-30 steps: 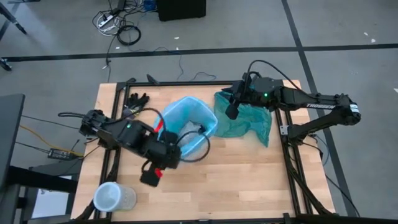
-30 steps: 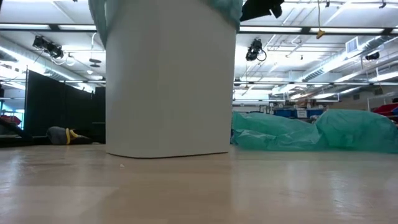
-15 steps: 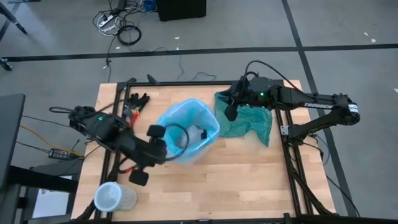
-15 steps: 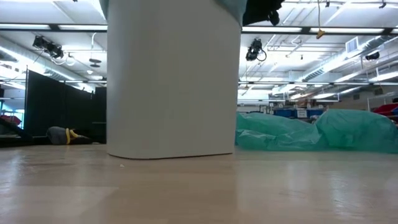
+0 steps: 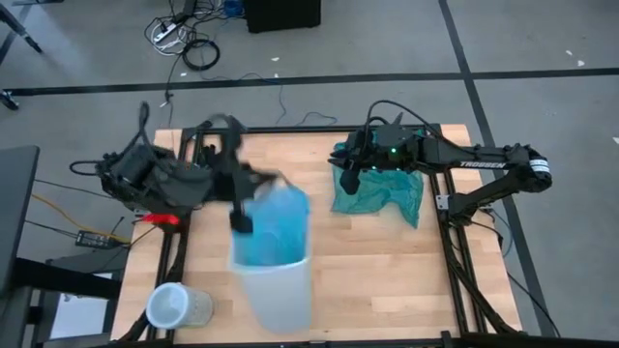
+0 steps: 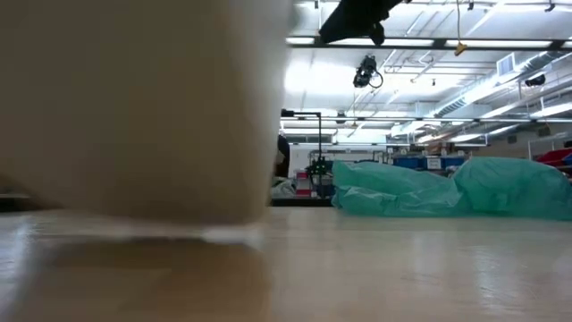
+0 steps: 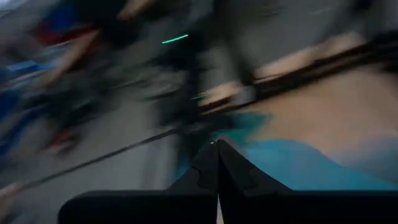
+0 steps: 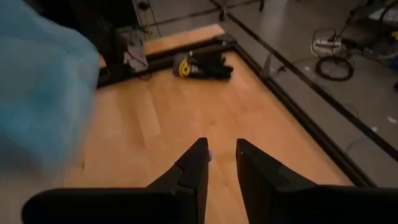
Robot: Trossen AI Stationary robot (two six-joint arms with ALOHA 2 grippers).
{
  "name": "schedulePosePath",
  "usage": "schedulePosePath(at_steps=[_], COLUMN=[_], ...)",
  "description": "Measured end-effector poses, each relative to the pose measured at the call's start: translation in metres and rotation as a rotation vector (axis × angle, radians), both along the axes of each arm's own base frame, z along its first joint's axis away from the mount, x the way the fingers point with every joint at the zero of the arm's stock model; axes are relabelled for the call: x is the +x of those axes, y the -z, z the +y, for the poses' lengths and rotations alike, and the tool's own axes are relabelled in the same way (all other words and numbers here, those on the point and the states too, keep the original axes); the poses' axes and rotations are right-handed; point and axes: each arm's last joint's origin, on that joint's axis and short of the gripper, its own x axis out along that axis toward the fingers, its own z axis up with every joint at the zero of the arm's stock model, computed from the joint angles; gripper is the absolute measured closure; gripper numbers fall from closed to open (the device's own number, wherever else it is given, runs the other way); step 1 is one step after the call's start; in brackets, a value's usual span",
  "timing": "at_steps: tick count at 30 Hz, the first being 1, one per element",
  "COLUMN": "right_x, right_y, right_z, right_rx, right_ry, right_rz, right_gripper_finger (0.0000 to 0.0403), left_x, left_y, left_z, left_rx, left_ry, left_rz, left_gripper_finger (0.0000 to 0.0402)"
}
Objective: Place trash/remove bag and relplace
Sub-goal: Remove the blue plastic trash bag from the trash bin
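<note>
While the left claw [image 7: 217,163] is pressed together, the crinkly sky-blue bag [image 5: 272,225] billows — right claw [image 8: 221,163] slightly spread, empty.

**Blue bag in the bin**

The bag [image 5: 274,227] is thin, translucent sky-blue plastic, motion-blurred. It lines the white bin [image 5: 276,290] and bulges up out of the bin's mouth, toward the table's far edge. In the right wrist view the bag [image 8: 40,93] shows as a pale blue, crinkly mass. No trash can be made out.
</note>
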Motion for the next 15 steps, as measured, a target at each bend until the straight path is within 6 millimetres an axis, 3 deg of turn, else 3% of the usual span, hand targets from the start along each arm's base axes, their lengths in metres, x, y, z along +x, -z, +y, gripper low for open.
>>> schedulePosePath(at_steps=[2, 5, 8, 10, 15], right_x=[0.000, -0.001, -0.001, -0.001, -0.003], right_y=[0.000, -0.001, -0.001, -0.001, 0.001], right_z=[0.000, 0.000, -0.001, -0.002, -0.002], right_rx=[-0.003, -0.009, -0.029, -0.040, -0.031], right_ry=[-0.001, -0.001, -0.003, -0.002, 0.005], right_rz=[0.003, 0.002, 0.010, 0.014, 0.033], right_gripper_finger=[0.0335, 0.0344, 0.0351, 0.0355, 0.0361], left_x=[-0.004, 0.000, 0.008, 0.009, 0.007], left_y=[-0.004, -0.001, 0.002, -0.005, -0.023], left_z=[0.008, 0.011, 0.010, 0.016, 0.049], left_rx=[-0.005, -0.040, 0.141, 0.281, 0.363], left_ry=[-0.086, -0.027, -0.016, -0.121, -0.339], left_rz=[-0.033, 0.000, 0.056, 0.032, -0.029], left_gripper_finger=[0.0401, 0.0401, 0.0401, 0.0401, 0.0401])
